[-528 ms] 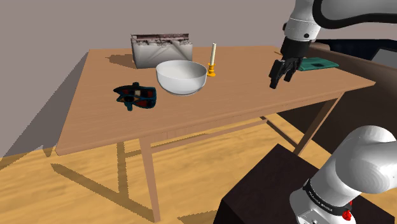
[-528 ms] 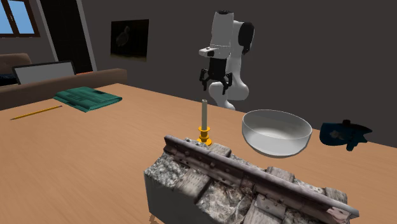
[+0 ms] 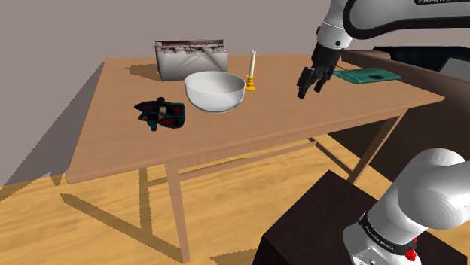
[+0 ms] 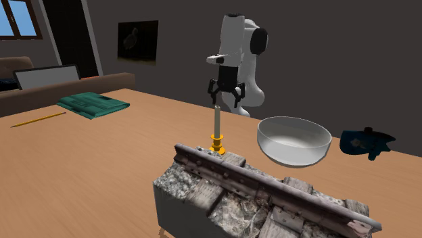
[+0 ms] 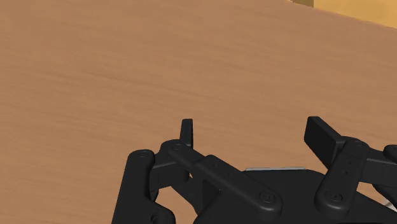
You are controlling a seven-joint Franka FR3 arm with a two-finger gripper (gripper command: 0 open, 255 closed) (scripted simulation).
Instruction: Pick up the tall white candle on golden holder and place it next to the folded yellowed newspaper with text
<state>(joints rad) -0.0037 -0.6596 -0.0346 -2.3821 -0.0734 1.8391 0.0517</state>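
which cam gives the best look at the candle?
Second exterior view: the candle stands central and close, golden holder plain, just beyond the stone block with the rusty rail. Shoulder view has it small and far, beside the white bowl. Wrist view faces the wooden table.

White arm [image 3: 376, 15] stretched forward, wrist bent down, black claw [image 3: 308, 87] empty, fingers [image 5: 186, 131] standing apart

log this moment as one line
phase: pre-grasp | gripper: open, empty, over table | candle: upright beside bowl, not held
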